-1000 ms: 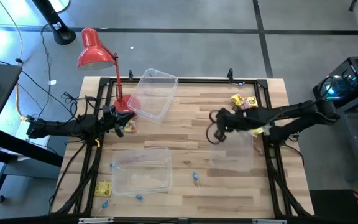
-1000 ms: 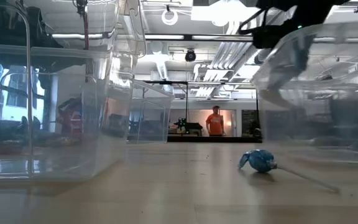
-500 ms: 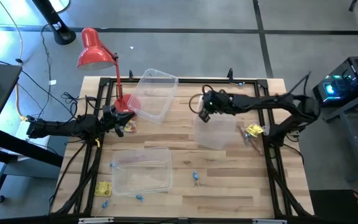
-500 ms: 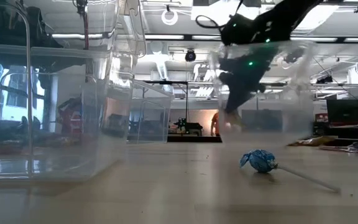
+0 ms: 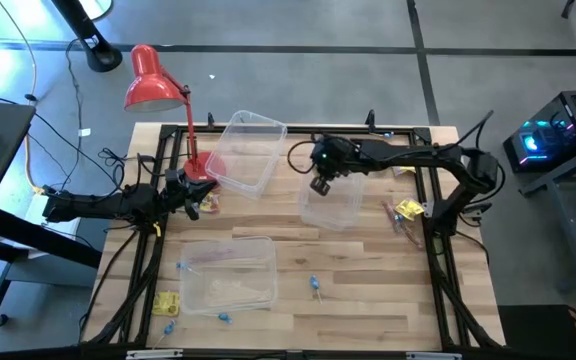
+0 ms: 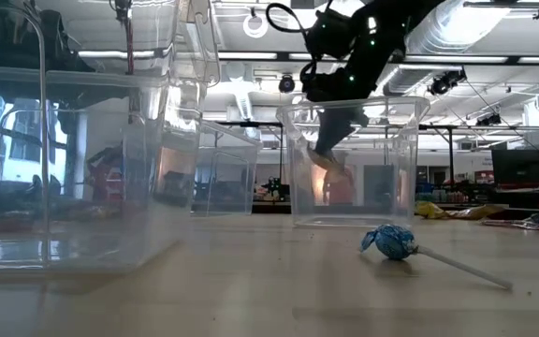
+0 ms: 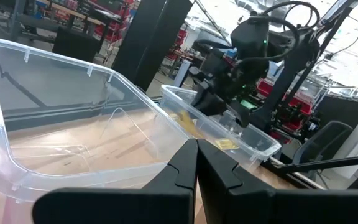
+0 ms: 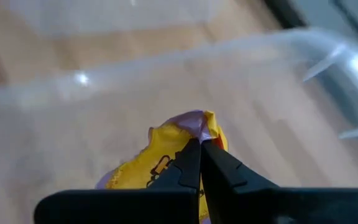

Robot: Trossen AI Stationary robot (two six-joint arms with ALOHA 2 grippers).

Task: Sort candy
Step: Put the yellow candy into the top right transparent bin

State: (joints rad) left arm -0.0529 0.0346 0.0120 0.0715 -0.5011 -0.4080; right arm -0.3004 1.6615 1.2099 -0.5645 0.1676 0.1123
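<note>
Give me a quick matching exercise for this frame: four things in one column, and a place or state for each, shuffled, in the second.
Things:
1. right gripper
2. left gripper
3. blue candy
4. red lamp

Places or states:
A. lying on bare wood between the bins
B. shut on a yellow candy over a clear bin
C. beside the far-left bin
D. at the table's far-left corner

Pairs: 1-B, 2-C, 3-A, 4-D
</note>
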